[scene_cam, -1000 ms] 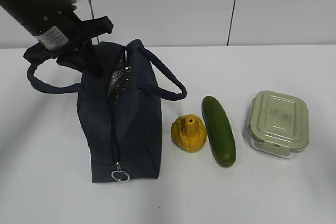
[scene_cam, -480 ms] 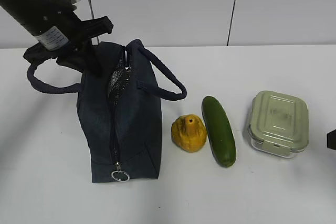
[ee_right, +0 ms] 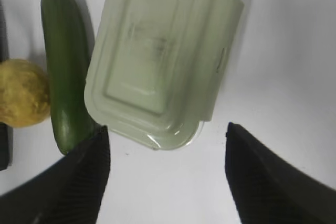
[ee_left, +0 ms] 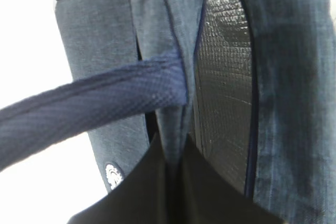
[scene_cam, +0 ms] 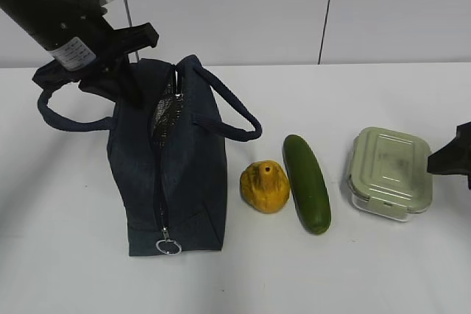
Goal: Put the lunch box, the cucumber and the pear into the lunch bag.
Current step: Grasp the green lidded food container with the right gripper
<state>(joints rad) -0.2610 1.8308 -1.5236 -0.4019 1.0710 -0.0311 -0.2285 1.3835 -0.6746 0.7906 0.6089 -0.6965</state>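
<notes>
The navy lunch bag [scene_cam: 184, 182] stands at the left with its top partly unzipped, silver lining [scene_cam: 165, 112] showing. My left gripper [scene_cam: 121, 82] is shut on the fabric edge of the lunch bag [ee_left: 294, 77] beside the opening; in the left wrist view the left gripper [ee_left: 177, 142] pinches that flap. The pear [scene_cam: 265, 187], the cucumber [scene_cam: 307, 183] and the lunch box [scene_cam: 390, 170] lie in a row to the right. My right gripper [scene_cam: 450, 158] is open at the right edge. In the right wrist view the right gripper [ee_right: 165, 132] hovers by the near end of the lunch box [ee_right: 157, 51], beside the cucumber [ee_right: 65, 66] and pear [ee_right: 21, 93].
The bag's two loop handles [scene_cam: 228, 112] hang out to either side, one handle [ee_left: 94, 103] crossing the left wrist view. A ring pull [scene_cam: 168, 245] sits at the bag's near end. White table [scene_cam: 383, 270] all round, wall behind.
My right gripper has come into the exterior view from the right edge, toward the lunch box. The left gripper and the bag have not moved.
</notes>
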